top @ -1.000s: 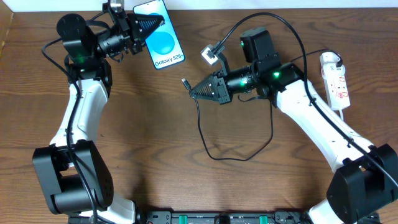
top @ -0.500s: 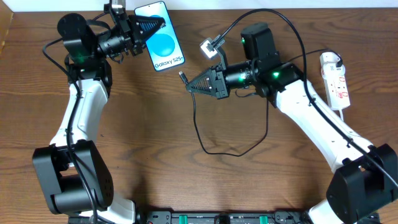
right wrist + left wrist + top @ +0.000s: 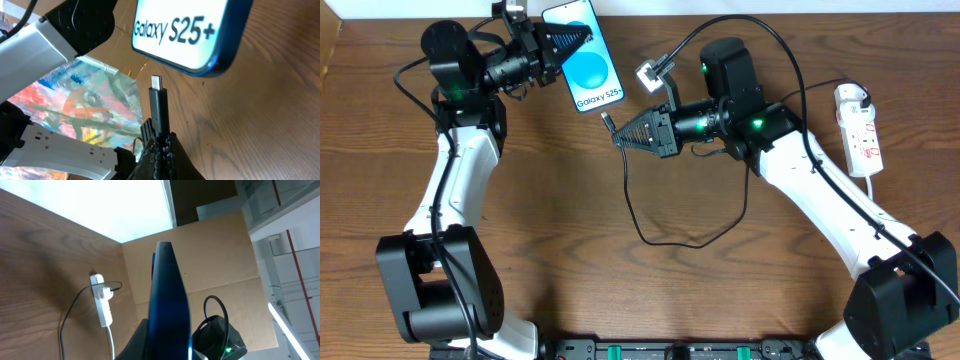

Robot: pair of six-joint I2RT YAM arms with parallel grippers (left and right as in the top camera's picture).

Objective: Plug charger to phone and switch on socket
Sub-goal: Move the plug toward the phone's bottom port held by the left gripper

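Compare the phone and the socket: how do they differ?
The phone has a blue screen and dark edges; the socket is white with red marks. The left gripper holds the phone in its jaws; the socket lies untouched on the table. The charger tip is near the phone, far from the socket. Both are long rectangles.

Phone [image 3: 586, 62] at back left in the left claw [image 3: 582, 38], charger [image 3: 159, 107] just right of it, socket [image 3: 860, 130] far right.
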